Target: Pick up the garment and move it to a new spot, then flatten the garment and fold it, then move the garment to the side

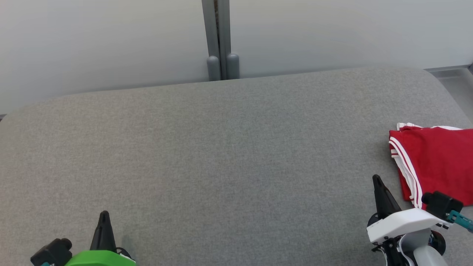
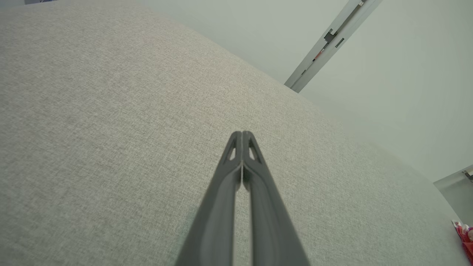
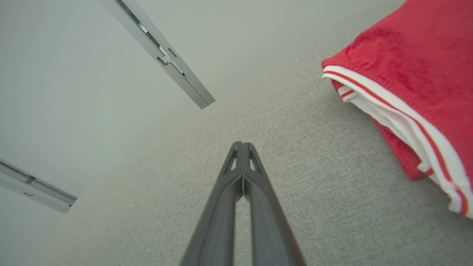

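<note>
Head view, left gripper (image 1: 104, 213) and right gripper (image 1: 376, 178) closed (fingers up), garment (image 1: 438, 162) nearby

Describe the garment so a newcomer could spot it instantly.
Start from the wide grey fabric-covered table. Follow it to its right edge, beside the dark-fingered right gripper. There lies the folded red cloth garment, its white-striped hems vivid against plain grey.

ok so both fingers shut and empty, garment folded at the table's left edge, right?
Wrong side: the garment lies folded at the table's right edge, by the right fingers; the head view shows it. The rest holds.
</note>
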